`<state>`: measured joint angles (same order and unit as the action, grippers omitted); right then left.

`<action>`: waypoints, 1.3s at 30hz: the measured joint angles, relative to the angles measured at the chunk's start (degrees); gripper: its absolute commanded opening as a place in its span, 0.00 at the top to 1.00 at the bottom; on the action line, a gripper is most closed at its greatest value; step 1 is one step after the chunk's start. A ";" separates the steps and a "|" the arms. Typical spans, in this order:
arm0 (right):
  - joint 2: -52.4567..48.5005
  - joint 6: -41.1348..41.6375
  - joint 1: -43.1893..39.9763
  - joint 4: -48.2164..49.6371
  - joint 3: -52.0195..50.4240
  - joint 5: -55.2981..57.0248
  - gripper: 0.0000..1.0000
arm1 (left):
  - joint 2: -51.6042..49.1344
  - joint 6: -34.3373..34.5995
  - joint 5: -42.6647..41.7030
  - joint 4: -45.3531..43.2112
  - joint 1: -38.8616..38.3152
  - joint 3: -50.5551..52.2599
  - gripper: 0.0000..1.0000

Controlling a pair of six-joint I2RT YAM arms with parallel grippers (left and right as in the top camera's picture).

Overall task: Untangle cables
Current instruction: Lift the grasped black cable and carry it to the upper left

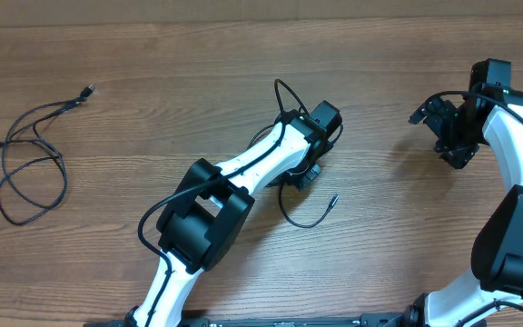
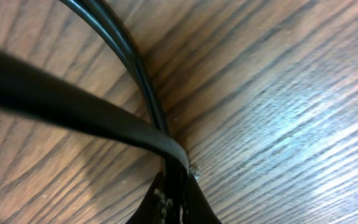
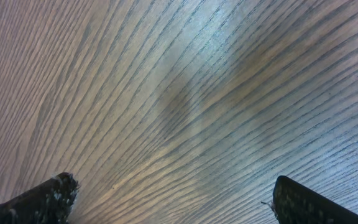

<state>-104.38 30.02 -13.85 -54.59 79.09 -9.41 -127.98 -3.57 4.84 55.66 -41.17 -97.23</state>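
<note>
One thin black cable (image 1: 291, 211) curls on the wood in front of my left gripper (image 1: 303, 176), ending in a small silver-tipped plug (image 1: 333, 198). In the left wrist view my left gripper (image 2: 179, 190) is shut on this cable (image 2: 73, 104), and a second strand (image 2: 127, 55) runs down from the top edge into the jaws. Another black cable (image 1: 34, 154) lies looped at the far left of the table, its plug (image 1: 87, 91) pointing up and right. My right gripper (image 1: 445, 134) hovers at the right, open, its fingertips (image 3: 42, 200) wide apart over bare wood.
The wooden table (image 1: 198, 82) fills all views. The left arm's white links (image 1: 243, 168) stretch diagonally from the front edge to the middle. The right arm (image 1: 516, 182) stands along the right edge.
</note>
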 measured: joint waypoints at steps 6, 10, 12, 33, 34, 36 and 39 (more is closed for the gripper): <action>0.00 0.02 0.00 0.02 0.00 0.02 0.00 | 6.21 0.72 0.63 -0.59 1.53 0.02 0.96; 0.00 0.00 0.00 0.00 0.00 0.04 0.00 | 16.39 0.76 1.68 -2.49 4.26 -0.24 0.96; 0.00 0.02 0.00 0.02 0.00 0.00 0.00 | 21.09 0.76 2.99 -3.82 6.21 -0.57 0.96; 0.00 0.00 0.00 0.02 0.00 0.02 0.00 | 31.01 13.53 28.50 -10.21 36.09 -0.94 0.96; 0.00 0.04 0.00 0.00 0.00 0.02 0.00 | 30.97 14.12 28.46 -10.19 37.42 -0.96 0.96; 0.00 0.00 0.00 0.00 0.00 0.02 0.00 | 30.58 15.32 27.98 -9.77 41.27 -0.96 0.96; 0.00 0.00 0.00 0.02 0.00 0.00 0.00 | 29.16 16.11 26.58 -8.33 46.60 -0.96 0.96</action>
<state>-104.38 30.02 -13.85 -54.57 79.09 -9.41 -98.83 12.53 31.42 47.33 5.43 -98.19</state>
